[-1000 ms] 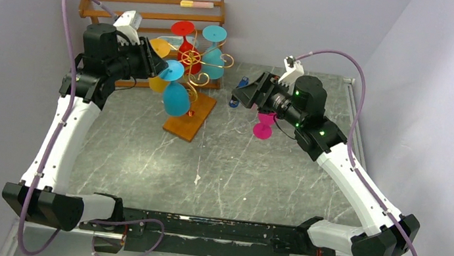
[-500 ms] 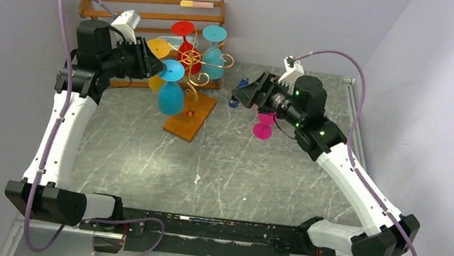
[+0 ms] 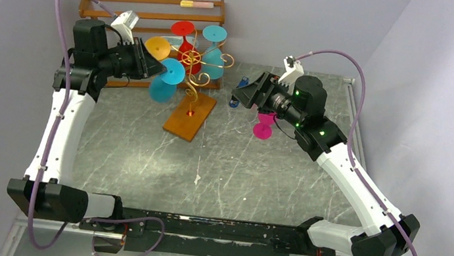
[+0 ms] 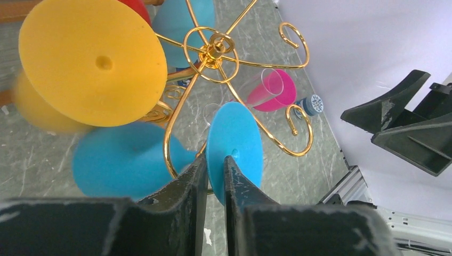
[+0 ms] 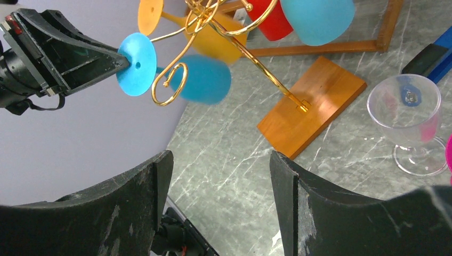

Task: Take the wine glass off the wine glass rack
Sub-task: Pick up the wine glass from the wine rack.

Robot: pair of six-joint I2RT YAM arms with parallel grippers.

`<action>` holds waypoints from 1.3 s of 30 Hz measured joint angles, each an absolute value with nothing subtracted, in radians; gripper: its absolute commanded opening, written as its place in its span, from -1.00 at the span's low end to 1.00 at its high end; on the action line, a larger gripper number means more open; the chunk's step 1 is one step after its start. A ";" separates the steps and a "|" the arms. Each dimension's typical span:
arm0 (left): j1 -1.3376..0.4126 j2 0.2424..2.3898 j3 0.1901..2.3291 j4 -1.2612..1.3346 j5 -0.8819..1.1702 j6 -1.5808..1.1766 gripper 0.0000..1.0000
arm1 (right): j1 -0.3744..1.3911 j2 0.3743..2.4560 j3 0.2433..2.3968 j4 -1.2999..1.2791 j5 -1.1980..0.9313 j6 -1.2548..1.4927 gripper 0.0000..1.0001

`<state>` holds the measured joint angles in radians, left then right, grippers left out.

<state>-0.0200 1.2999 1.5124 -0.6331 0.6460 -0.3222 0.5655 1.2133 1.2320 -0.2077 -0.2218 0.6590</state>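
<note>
At the wine glass rack (image 3: 191,116), your left jaws pinch the blue wine glass (image 3: 162,90) by its foot; right jaws gape empty. Next, likely: slide it off its curl.

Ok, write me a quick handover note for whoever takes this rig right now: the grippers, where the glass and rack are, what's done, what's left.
Left gripper: closed on the edge of the foot of the blue wine glass.
Right gripper: open and empty, hovering to the right of the wine glass rack.
The glass is tipped sideways, its stem still inside one of the rack's gold scroll arms. The rack stands upright on the table.
Done: grasp on the foot.
Left: probably draw the stem out of the scroll, until the glass is clear of the rack.
</note>
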 measured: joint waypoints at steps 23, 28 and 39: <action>0.038 1.278 1.392 -0.453 0.852 -0.537 -0.90 | 0.566 1.215 1.232 -0.208 -0.231 0.673 0.42; 0.040 1.271 1.346 -0.391 0.884 -0.621 -0.90 | 0.566 1.216 1.232 -0.208 -0.235 0.673 0.42; 0.072 1.247 1.256 -0.264 0.918 -0.807 -0.90 | 0.566 1.227 1.233 -0.209 -0.241 0.672 0.42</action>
<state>0.0715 1.2469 1.2560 -0.2642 0.9180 -0.8066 0.5655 1.2274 1.2331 -0.2089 -0.2405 0.6724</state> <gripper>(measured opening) 0.059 0.707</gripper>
